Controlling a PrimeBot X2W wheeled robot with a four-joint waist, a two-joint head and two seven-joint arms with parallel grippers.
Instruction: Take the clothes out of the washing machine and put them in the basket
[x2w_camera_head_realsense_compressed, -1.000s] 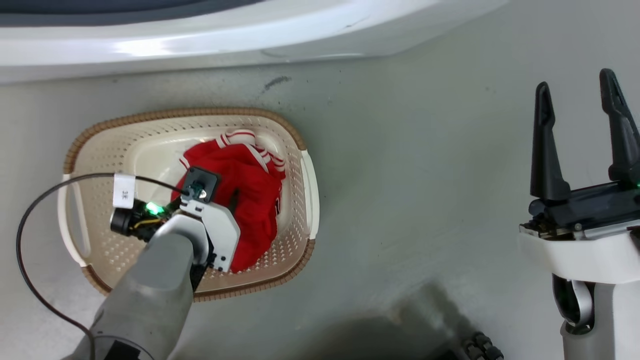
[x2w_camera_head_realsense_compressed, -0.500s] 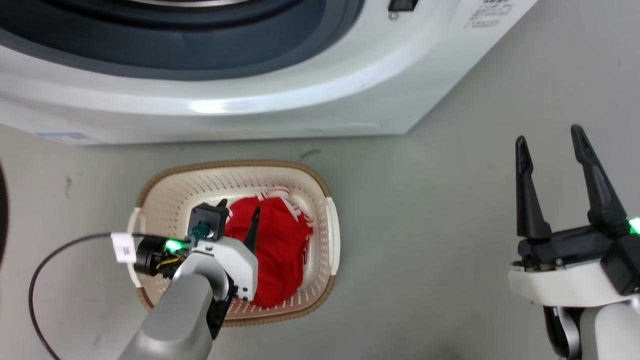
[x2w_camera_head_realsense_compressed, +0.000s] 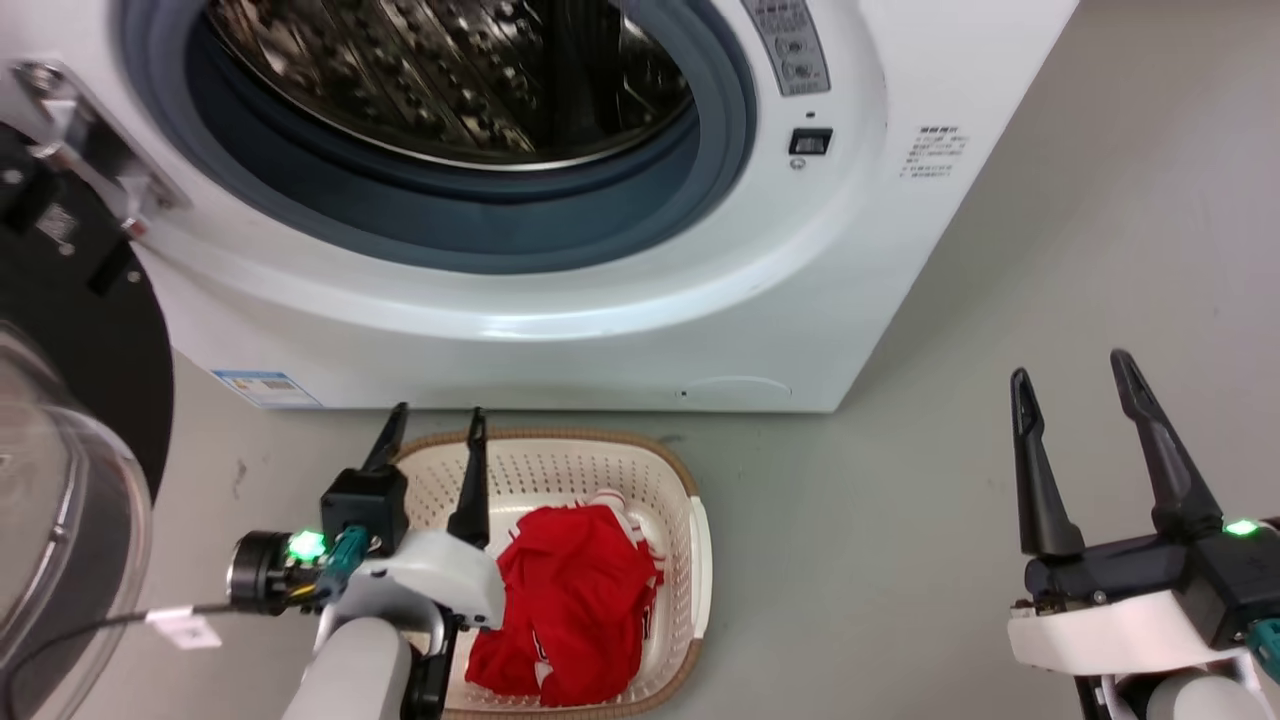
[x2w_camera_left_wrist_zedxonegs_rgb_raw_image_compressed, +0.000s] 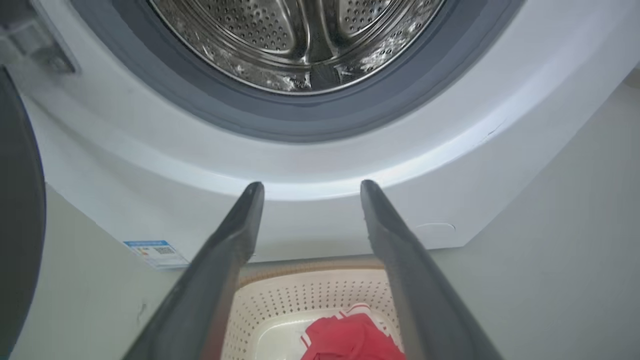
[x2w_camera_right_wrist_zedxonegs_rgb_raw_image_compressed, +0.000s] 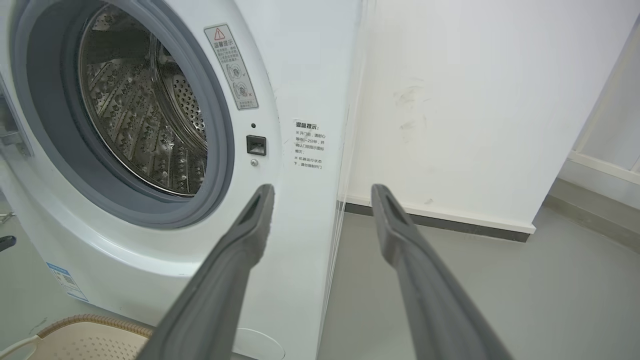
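Left gripper (x2w_camera_left_wrist_zedxonegs_rgb_raw_image_compressed: 311, 185) seen with both fingers spread apart, nothing held between them, tips framed against the white front of the washing machine (x2w_camera_left_wrist_zedxonegs_rgb_raw_image_compressed: 150, 165). Grey gasket (x2w_camera_left_wrist_zedxonegs_rgb_raw_image_compressed: 280, 125) and perforated steel drum (x2w_camera_left_wrist_zedxonegs_rgb_raw_image_compressed: 300, 40) seen at top. Black door rim (x2w_camera_left_wrist_zedxonegs_rgb_raw_image_compressed: 20, 200) cut off at left edge. Blue sticker (x2w_camera_left_wrist_zedxonegs_rgb_raw_image_compressed: 155, 252) noted low on the front panel. Cream basket (x2w_camera_left_wrist_zedxonegs_rgb_raw_image_compressed: 300, 300) located on the grey floor (x2w_camera_left_wrist_zedxonegs_rgb_raw_image_compressed: 550, 250) close to the machine's base, framed between the fingers; red clothes (x2w_camera_left_wrist_zedxonegs_rgb_raw_image_compressed: 350, 340) with white trim seen lying inside it
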